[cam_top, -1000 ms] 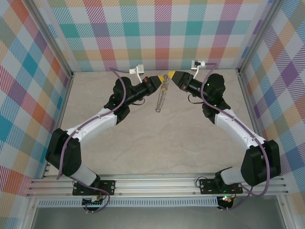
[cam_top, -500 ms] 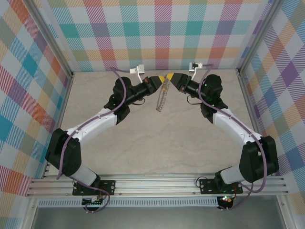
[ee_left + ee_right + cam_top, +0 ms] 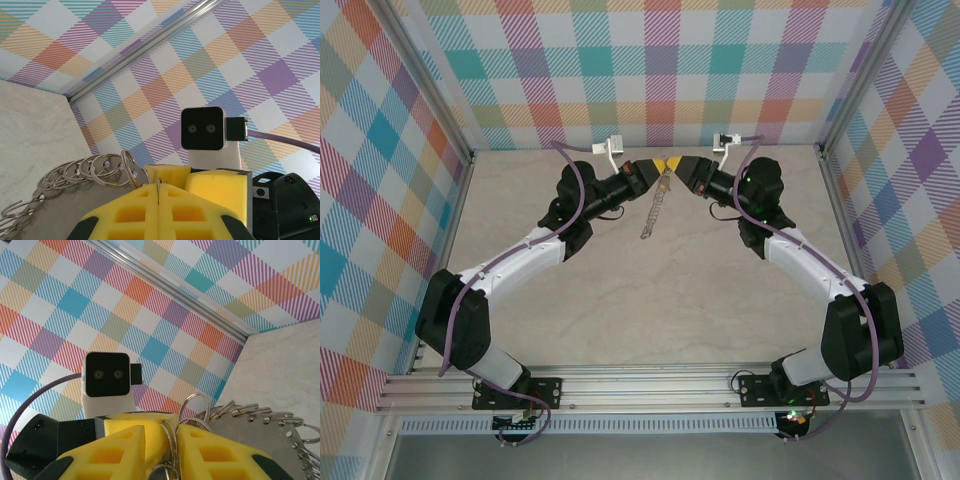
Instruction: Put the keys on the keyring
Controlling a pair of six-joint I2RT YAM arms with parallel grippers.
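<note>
From above, the left gripper (image 3: 657, 165) and right gripper (image 3: 677, 165) meet nose to nose, the keyring (image 3: 652, 210) dangling limp beneath them, the right one nearer than a second ago. Left wrist view: jaws clamped on one thin coil (edge-on between the pads (image 3: 125, 215)). Right wrist view: jaws narrowly apart around several coils, grip uncertain; I judge the ring is being steadied, and next it needs a firm pinch to spread a coil.

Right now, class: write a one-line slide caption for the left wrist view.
Left gripper shut on the keyring, loops fanning leftward, plaid wall behind.
</note>
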